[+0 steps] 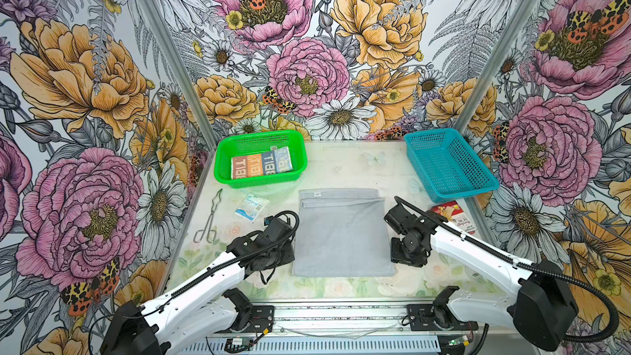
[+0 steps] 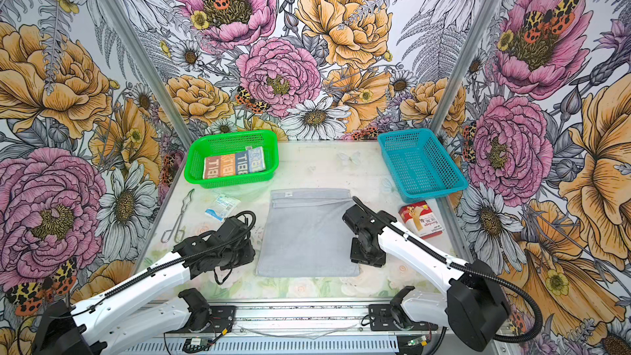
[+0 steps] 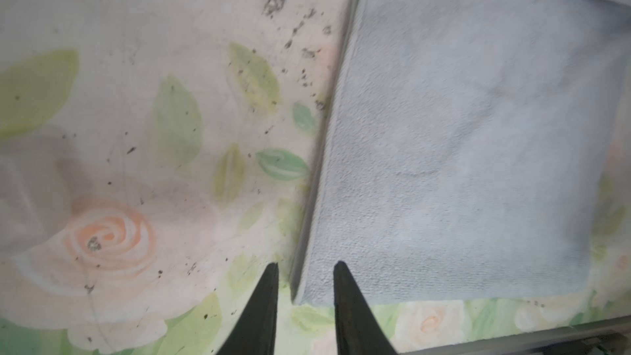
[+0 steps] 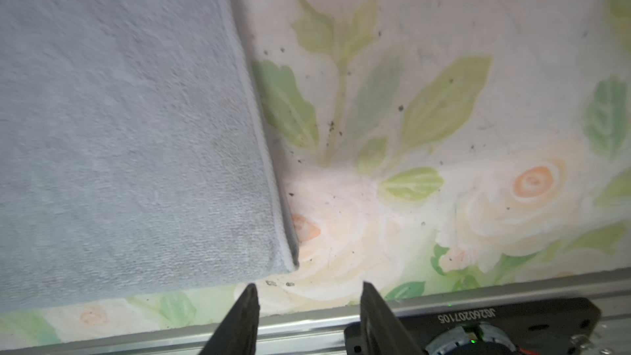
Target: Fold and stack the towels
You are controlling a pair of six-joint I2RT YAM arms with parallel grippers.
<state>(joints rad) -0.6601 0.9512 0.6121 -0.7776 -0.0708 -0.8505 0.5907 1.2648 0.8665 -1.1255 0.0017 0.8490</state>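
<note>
Grey towel point(image 1: 343, 233) lies flat between both parted jaws (neither gripping).

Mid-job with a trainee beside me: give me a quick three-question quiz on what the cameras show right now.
1. True or false: the grey towel lies on the table, between the two grippers.
2. Where is the lettered towel? A: in the green basket. B: on top of the grey towel. C: on the table.
3. Fill in: the left gripper and the right gripper each sit at a near corner of the grey towel with jaws ____, holding nothing.

Key: 1 true; 2 A; 3 open.
</note>
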